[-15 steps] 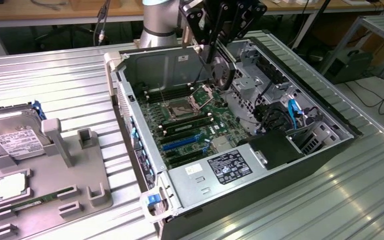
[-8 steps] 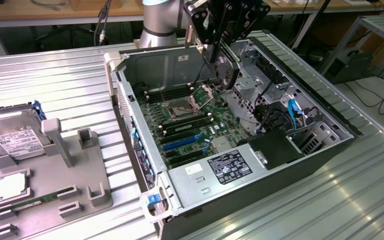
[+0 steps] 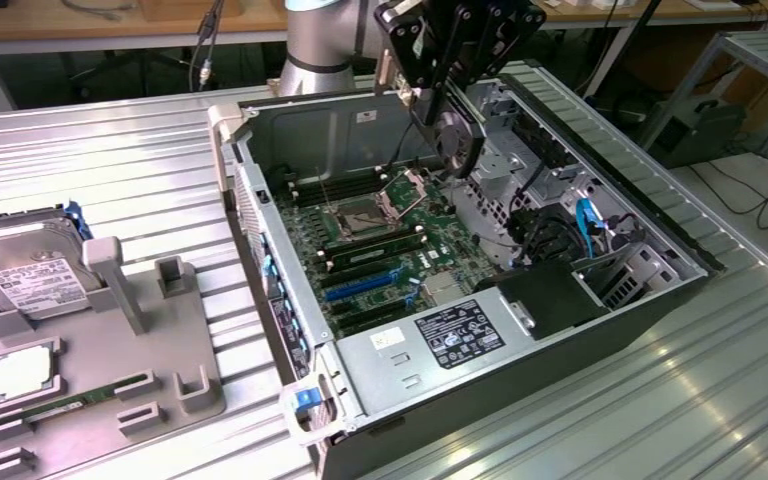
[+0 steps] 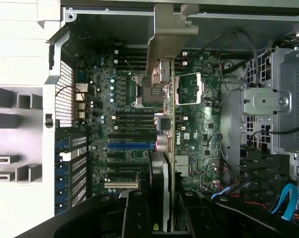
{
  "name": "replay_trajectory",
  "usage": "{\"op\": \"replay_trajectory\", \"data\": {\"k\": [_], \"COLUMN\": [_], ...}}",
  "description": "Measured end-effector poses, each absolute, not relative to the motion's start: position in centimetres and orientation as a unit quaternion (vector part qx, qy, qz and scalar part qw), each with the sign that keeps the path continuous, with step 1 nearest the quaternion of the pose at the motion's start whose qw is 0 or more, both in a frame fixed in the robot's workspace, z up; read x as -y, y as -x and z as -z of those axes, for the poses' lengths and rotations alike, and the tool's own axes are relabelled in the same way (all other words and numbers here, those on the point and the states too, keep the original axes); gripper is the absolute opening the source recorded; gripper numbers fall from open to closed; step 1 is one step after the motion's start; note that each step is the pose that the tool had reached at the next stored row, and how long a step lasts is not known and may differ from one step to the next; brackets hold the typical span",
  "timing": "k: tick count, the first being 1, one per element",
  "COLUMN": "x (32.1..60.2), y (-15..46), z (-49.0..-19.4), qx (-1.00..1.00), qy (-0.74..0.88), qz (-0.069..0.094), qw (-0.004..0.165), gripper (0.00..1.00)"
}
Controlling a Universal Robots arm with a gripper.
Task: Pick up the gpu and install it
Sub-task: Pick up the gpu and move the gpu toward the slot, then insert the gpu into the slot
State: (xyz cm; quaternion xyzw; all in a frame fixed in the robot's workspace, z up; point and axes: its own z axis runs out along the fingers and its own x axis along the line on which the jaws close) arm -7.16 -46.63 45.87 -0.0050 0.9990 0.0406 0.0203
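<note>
Above the open computer case (image 3: 291, 115): the gpu (image 3: 455, 140) is held on edge, clear of the motherboard (image 3: 404, 235).
The card hangs upright with its fan face sideways, probably so that its lower edge can meet a slot. In the wrist view its length runs across the blue expansion slot (image 4: 132, 146), not along it, and its silver bracket (image 4: 172, 34) is near the case wall. The gripper (image 3: 432, 98) has its fingers (image 4: 134, 213) clamped on the card's upper part, one against each face. The card is not seated.

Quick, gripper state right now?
Gripper: closed on the gpu, holding it on edge over the open case.
</note>
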Motion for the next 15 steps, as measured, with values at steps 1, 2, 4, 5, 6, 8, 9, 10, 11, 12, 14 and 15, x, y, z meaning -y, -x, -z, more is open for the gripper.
{"op": "replay_trajectory", "data": {"k": [1, 2, 4, 5, 6, 8, 9, 10, 11, 12, 14, 15], "x": [46.63, 46.63, 46.63, 46.63, 46.63, 46.63, 46.63, 46.63, 46.63, 46.63, 46.63, 46.63], "y": [7.16, 7.15, 7.15, 7.15, 7.15, 7.15, 7.15, 7.15, 7.15, 7.15, 7.16, 7.16], "z": [-45.87, -45.87, -45.87, -45.87, -45.87, -45.88, -45.87, -45.87, -45.87, -45.87, -45.87, -45.87], "qx": [-0.999, -0.999, -0.999, -0.999, -0.999, -0.999, -0.999, -0.999, -0.999, -0.999, -0.999, -0.999], "qy": [0.005, 0.005, 0.005, 0.005, 0.005, 0.005, 0.005, 0.005, 0.005, 0.005, 0.006, 0.008], "qz": [-0.041, -0.041, -0.041, -0.041, -0.041, -0.041, -0.041, -0.041, -0.041, -0.041, -0.041, -0.041], "qw": [0.02, 0.02, 0.02, 0.02, 0.02, 0.02, 0.02, 0.02, 0.02, 0.02, 0.02, 0.02], "gripper": [0.28, 0.28, 0.28, 0.28, 0.28, 0.28, 0.28, 0.28, 0.28, 0.28, 0.28, 0.28]}}
